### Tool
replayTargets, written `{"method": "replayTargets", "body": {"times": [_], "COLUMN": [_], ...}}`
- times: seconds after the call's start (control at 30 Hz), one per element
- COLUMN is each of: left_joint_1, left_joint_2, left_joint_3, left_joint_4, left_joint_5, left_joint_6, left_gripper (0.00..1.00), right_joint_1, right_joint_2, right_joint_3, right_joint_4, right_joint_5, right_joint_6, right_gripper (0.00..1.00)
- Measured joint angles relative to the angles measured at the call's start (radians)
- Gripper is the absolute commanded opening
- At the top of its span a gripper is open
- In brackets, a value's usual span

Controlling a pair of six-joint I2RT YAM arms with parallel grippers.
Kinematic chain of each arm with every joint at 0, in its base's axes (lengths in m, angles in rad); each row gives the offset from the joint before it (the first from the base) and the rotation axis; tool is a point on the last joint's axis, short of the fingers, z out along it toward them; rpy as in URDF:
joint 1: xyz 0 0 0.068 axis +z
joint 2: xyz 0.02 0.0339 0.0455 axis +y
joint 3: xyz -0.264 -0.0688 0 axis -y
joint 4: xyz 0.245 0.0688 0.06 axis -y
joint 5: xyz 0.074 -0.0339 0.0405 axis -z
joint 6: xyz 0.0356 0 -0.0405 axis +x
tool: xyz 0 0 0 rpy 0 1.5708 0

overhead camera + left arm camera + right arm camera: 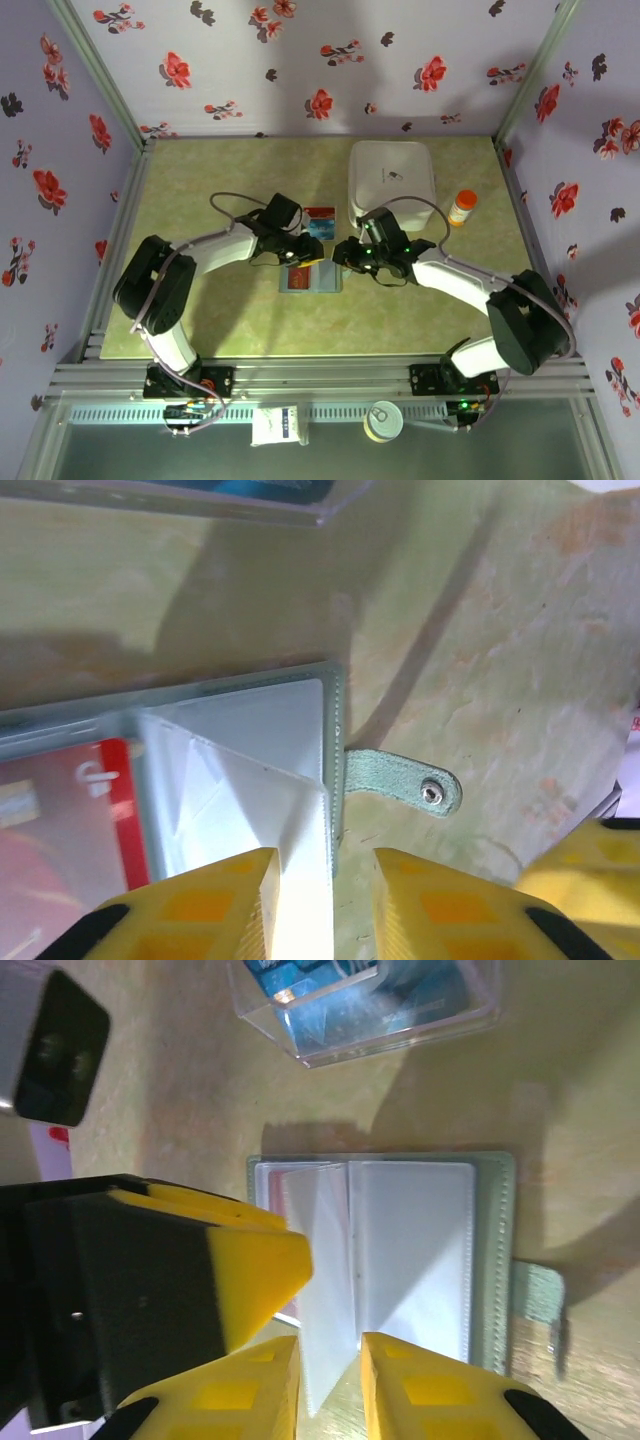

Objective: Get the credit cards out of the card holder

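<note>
The card holder [326, 281] lies open on the table between both arms, its snap tab [405, 780] sticking out to one side. A red credit card [297, 279] sits in its left panel [60, 820]. My left gripper [325, 905] is over the holder's right edge with its jaws apart; a clear sleeve [290, 810] rests against one finger and bare table shows beside the other. My right gripper [330, 1385] is part open around a clear sleeve leaf [325, 1260], which stands upright in the holder [490, 1250]. Blue credit cards [380, 985] lie in a clear box.
The clear plastic box [320, 222] stands just behind the card holder. Behind that are a big white square box [392, 175] and, to its right, an orange bottle [461, 207]. The left gripper's finger [200, 1270] crowds close beside my right fingers. Flowered walls enclose the table.
</note>
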Motion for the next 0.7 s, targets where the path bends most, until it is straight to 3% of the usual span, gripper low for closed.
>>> {"method": "replayTargets", "body": {"times": [0.37,0.7], "left_joint_1": [-0.033,0.006], "left_joint_2": [0.087,0.061], "left_joint_3": [0.058,0.037], "left_joint_4": [0.001,-0.005], "left_joint_5": [0.028,0.026], "left_joint_6": [-0.006,0.007], "left_gripper": [0.37,0.30], "right_joint_1": [-0.005,0.006], "right_joint_2": [-0.065,0.032], "right_joint_3": [0.000,0.018], "right_joint_4": [-0.092,-0.065], "right_joint_5": [0.045,0.017], "right_joint_6": [-0.022,-0.010], "right_gripper": [0.27,0.23]}}
